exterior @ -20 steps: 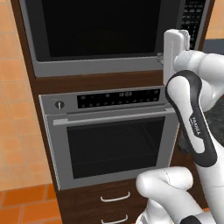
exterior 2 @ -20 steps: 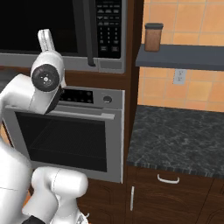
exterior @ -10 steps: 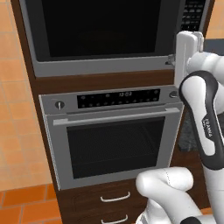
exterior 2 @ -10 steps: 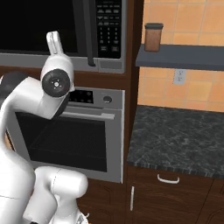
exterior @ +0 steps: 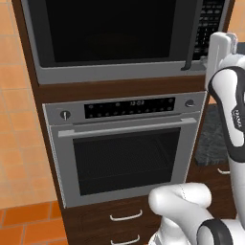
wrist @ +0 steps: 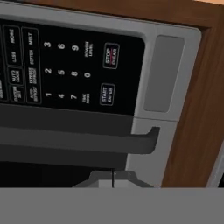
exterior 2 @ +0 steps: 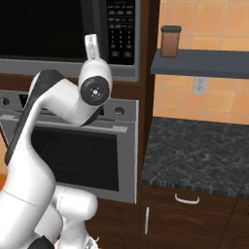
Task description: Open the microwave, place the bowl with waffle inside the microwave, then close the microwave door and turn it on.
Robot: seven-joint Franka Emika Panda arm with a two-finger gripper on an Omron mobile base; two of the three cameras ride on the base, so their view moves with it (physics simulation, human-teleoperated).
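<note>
The microwave sits built in above the oven, and its black glass microwave door is closed. The door's dark bar handle stands just left of the black keypad. My white hand is raised in front of the microwave's lower right corner. In the hand view my gripper is shut and holds nothing, its fingertips pressed together just below the handle. The keypad with its start button lies beyond the handle. The bowl with waffle is out of view.
A grey oven with a horizontal bar handle sits under the microwave, with drawers below it. To the right are a dark stone counter and a shelf carrying a brown canister.
My hand has swung to the right along the microwave front, from the door glass toward the handle. The gripper stayed shut and the door stayed closed.
</note>
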